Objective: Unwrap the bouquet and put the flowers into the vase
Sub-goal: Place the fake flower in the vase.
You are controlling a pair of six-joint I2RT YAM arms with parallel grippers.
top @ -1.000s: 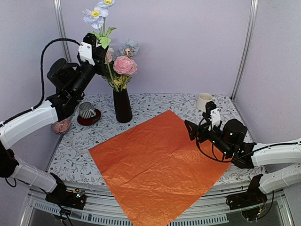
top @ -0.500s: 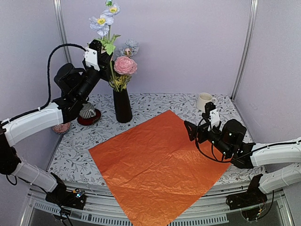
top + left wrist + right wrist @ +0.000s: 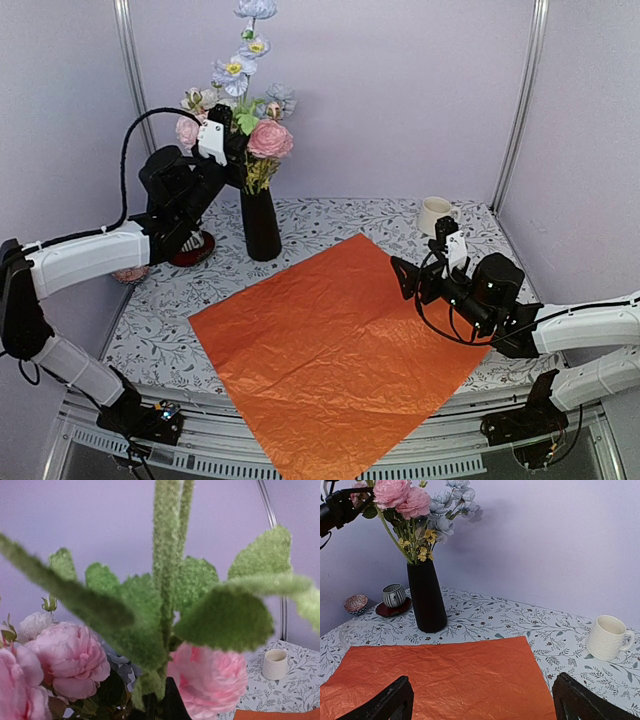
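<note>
We start with the table [image 3: 330, 218], covered in a grey leaf-patterned cloth that fills the lower half of the top view. On it the orange sheet [image 3: 340, 340] lies flat and open. One corner hangs over the near edge at the bottom of the frame, and another points towards the back.

In the left half of the top view, the left arm reaches up and in from the left edge. The left gripper [image 3: 232, 150] is closed on a tall green stem of the flowers [image 3: 266, 138], high above the table, with pale blue blooms rising to the top of the frame. In the left wrist view, that fuzzy stem and its leaves fill the middle. We cannot tell whether its lower end sits inside the vase.

At centre right, the right gripper [image 3: 405, 278] hovers over the sheet's right part. Its fingers [image 3: 390, 702] are spread wide and hold nothing.

The vase [image 3: 261, 225] stands upright behind the sheet, left of centre, holding pink, blue and yellow blooms.

The white mug [image 3: 434, 214] stands at the back right. Left of the vase, a striped cup [image 3: 394, 595] sits on a red saucer [image 3: 390, 611]. A small patterned bowl [image 3: 356, 603] lies further left.
</note>
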